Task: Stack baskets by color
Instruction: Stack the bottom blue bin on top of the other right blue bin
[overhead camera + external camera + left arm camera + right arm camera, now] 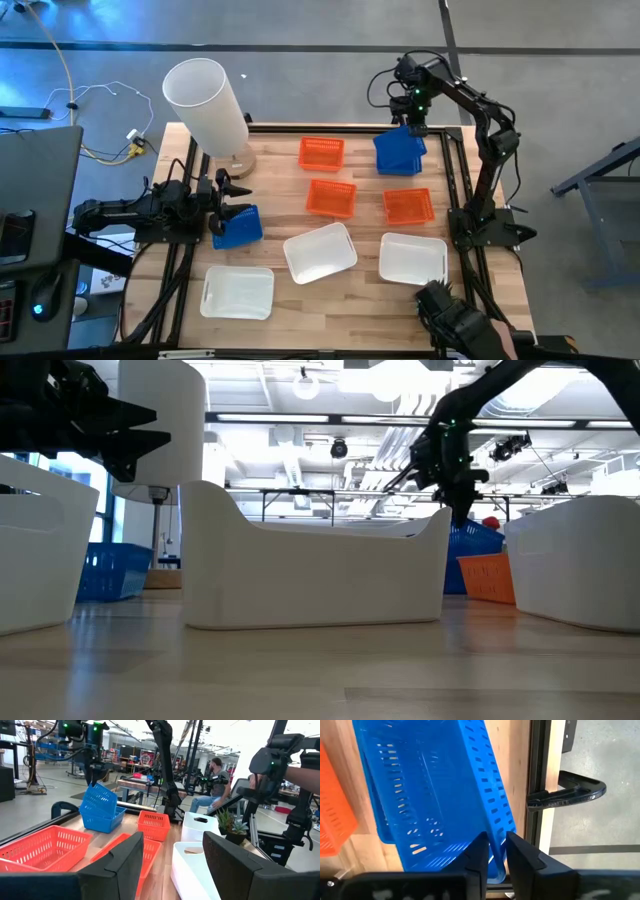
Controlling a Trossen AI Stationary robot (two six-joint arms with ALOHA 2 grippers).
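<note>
While the high view takes in the whole table (340, 300), no other view shows every basket at once. Largest on it is the tall white lamp (208, 103), standing near the far left corner; the low view also shows its stem and wooden base.

Three white baskets sit along the near edge: one left (238, 291), one middle and turned askew (320, 252), one right (412, 258). In the low view these fill the frame and hide most of what lies behind.

Three orange baskets lie mid-table, apart from each other: one far (321, 153), one centre (331, 197), one right (408, 205).

Blue baskets: a nested pair (399, 152) at the far right, the upper one tilted, seen best in the left wrist view (101, 807). A single blue basket (237, 227) lies at the left side.

Right gripper (493, 854): fingers close together on either side of the tilted blue basket's rim, holding it. The right wrist view shows this best. The high view places that gripper (412, 122) above the pair.

Left gripper (232, 198): fingers partly open, holding nothing, just beside the single blue basket.

Only the left wrist view shows a small potted plant (231, 826) and a seated person (214, 782) beyond the table.
</note>
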